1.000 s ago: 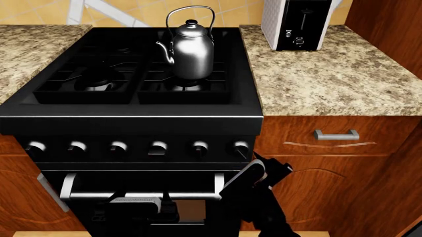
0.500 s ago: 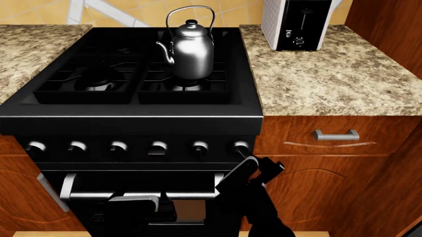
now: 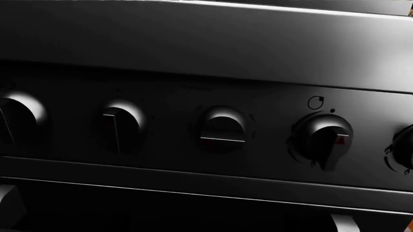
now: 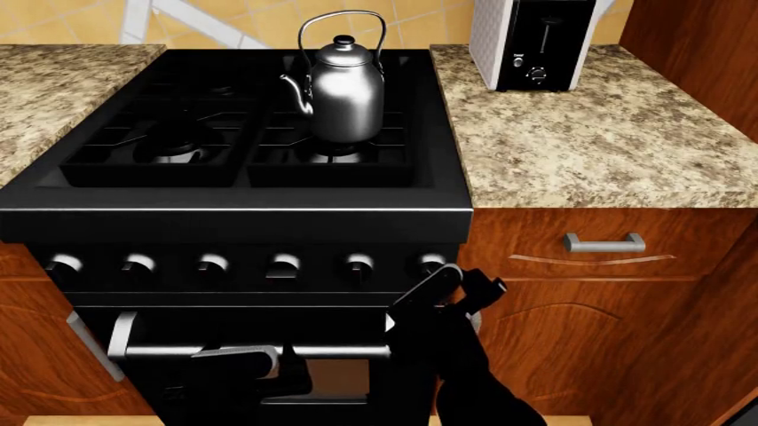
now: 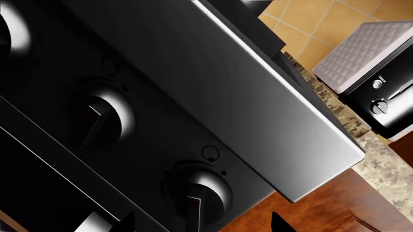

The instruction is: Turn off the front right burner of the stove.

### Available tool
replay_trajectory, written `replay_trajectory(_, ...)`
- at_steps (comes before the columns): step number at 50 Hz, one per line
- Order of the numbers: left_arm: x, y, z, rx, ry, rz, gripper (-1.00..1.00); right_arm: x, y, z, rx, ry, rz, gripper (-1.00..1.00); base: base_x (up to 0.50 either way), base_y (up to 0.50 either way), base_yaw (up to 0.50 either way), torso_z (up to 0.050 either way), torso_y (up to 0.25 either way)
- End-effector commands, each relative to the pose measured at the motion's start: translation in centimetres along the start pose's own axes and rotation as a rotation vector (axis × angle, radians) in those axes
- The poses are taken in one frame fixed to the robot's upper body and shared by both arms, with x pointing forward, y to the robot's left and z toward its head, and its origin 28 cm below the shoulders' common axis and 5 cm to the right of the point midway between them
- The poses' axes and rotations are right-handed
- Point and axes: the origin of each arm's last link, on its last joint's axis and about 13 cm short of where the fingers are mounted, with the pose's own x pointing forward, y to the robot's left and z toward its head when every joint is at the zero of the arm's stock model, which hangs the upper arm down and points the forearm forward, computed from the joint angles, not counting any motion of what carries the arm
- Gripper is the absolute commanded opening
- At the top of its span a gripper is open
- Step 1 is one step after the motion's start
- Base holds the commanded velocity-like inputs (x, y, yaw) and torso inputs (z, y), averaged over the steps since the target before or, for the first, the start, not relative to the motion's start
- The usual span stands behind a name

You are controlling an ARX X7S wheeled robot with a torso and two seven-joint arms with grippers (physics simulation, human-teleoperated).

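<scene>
The black stove (image 4: 237,217) fills the middle of the head view. A shiny steel kettle (image 4: 340,84) stands on the front right burner (image 4: 337,156), hiding most of its head. Six silver-tipped knobs run along the front panel. My right gripper (image 4: 460,284) is open, just below and in front of the rightmost knob (image 4: 432,264). In the right wrist view its two dark fingertips (image 5: 125,223) stand on either side of that knob (image 5: 200,192), apart from it. My left gripper (image 4: 251,359) hangs low by the oven-door handle (image 4: 154,351); its jaws do not show.
The left wrist view shows several knobs, one (image 3: 223,129) with its bar level and one (image 3: 326,137) with a red mark. A white and black toaster (image 4: 535,40) stands on the granite counter (image 4: 592,142). A wooden drawer with a metal handle (image 4: 604,241) is right of the stove.
My right gripper has risen and moved in towards the rightmost knob. My left gripper has stayed in about the same place by the oven handle.
</scene>
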Motion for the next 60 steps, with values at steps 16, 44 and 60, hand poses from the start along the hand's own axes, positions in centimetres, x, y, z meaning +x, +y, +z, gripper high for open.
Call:
replay_trajectory(16, 0.6, 0.4, -0.4, -0.015, 0.035, 0.029, 1.00, 2.7, 1.0, -0.8, 0.057, 0.046, 0.005, 1.00, 0.00, 0.00, 0.00, 0.000, 0.000)
replay_trajectory(44, 1.1, 0.7, -0.9, -0.049, 0.092, 0.053, 1.00, 4.5, 0.7, -1.3, -0.085, 0.115, -0.028, 1.00, 0.00, 0.00, 0.00, 0.000, 0.000)
replay_trajectory(60, 1.3, 0.9, -1.4, -0.051, 0.112, 0.070, 1.00, 5.3, 1.1, -1.3, -0.074, 0.102, -0.008, 1.00, 0.00, 0.00, 0.00, 0.000, 0.000)
